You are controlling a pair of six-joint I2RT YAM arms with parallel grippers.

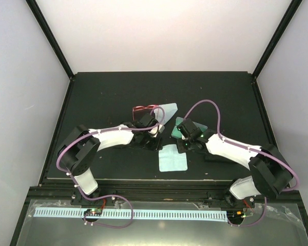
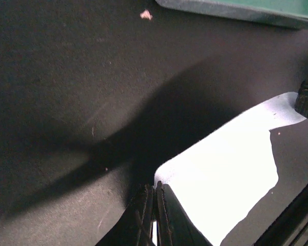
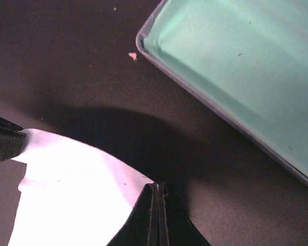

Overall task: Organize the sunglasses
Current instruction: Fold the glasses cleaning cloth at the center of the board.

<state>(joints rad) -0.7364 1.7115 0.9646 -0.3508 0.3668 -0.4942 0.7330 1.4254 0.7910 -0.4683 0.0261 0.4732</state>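
Grippers are both sitting fully closed over the middle of the table (image 1: 102, 97). Your left gripper (image 2: 154, 187) is pressing its jaws together at one corner of the pale blue cleaning cloth (image 2: 220, 189), and your right gripper (image 3: 156, 185) is doing the same at the neighbouring corner. Each seems to be nipping the fabric edge, though the contact itself is partly hidden. The open teal case (image 3: 236, 66) is lying just beside your right gripper. The red sunglasses (image 1: 143, 108) are resting beyond your left gripper, touching a second cloth (image 1: 169, 109), and neither gripper is holding them.
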